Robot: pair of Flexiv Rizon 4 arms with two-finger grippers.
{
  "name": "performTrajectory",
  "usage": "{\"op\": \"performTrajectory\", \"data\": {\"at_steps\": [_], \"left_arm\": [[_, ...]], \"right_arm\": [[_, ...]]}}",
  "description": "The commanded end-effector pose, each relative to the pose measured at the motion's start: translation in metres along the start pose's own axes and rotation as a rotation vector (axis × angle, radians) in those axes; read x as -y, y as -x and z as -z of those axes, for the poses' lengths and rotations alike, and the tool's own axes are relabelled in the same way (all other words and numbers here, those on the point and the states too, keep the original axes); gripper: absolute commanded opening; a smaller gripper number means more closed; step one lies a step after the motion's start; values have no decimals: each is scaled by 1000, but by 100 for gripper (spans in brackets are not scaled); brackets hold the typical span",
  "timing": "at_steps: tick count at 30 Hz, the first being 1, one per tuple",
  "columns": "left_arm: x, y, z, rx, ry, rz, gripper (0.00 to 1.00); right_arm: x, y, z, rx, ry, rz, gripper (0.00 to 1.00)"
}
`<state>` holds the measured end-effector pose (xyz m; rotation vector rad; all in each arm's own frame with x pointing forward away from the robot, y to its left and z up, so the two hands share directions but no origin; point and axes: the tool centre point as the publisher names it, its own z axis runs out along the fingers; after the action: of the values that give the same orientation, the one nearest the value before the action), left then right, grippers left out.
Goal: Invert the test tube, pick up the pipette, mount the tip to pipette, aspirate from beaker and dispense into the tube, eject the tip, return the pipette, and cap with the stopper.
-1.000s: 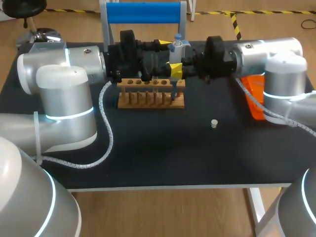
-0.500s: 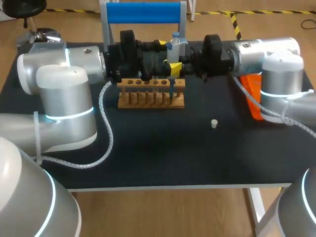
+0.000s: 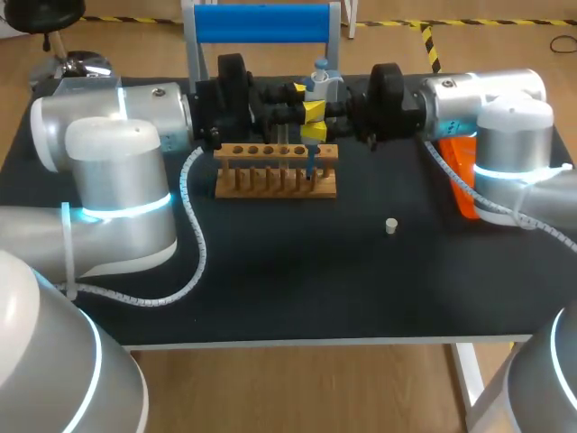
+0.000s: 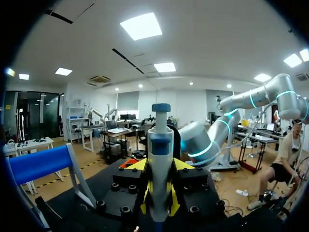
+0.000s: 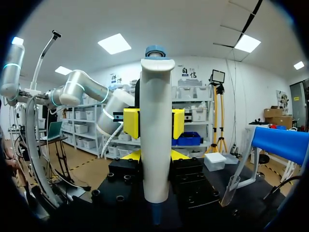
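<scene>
A white pipette with a blue plunger cap stands upright over the right end of the wooden tube rack, its blue lower end down at the rack. My left gripper comes in from the left and is shut on the pipette body. My right gripper comes in from the right and is shut on the same pipette. In the right wrist view the left gripper's yellow fingers press both sides of the body. A small white stopper lies on the mat right of the rack.
A blue-barred stand rises behind the rack at the table's back edge. An orange box sits at the right, partly behind my right arm. A white cable trails over the mat on the left.
My left gripper's fingers have closed onto the pipette. The right gripper and pipette have shifted slightly left over the rack.
</scene>
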<state>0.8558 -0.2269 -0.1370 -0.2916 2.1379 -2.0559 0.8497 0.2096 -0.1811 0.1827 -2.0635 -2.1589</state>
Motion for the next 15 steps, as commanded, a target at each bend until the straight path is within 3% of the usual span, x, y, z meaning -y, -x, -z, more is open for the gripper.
{"op": "performTrajectory", "data": {"at_steps": [1, 7, 8, 9, 10, 15], "left_arm": [[-1, -4, -2, 3, -3, -1, 0], [-1, -4, -2, 3, -3, -1, 0], [-1, -4, -2, 3, -3, -1, 0], [-1, -4, -2, 3, -3, -1, 0], [-1, -4, -2, 3, -3, -1, 0], [-1, -4, -2, 3, -3, -1, 0]], "right_arm": [[-1, 2, 0, 1, -1, 0, 0], [-1, 2, -1, -4, -3, 1, 0], [-1, 2, -1, -6, -4, 1, 19], [-1, 1, -1, -5, -3, 1, 45], [-1, 1, 0, -3, -3, 2, 98], [-3, -1, 4, -5, 4, 15, 100]]}}
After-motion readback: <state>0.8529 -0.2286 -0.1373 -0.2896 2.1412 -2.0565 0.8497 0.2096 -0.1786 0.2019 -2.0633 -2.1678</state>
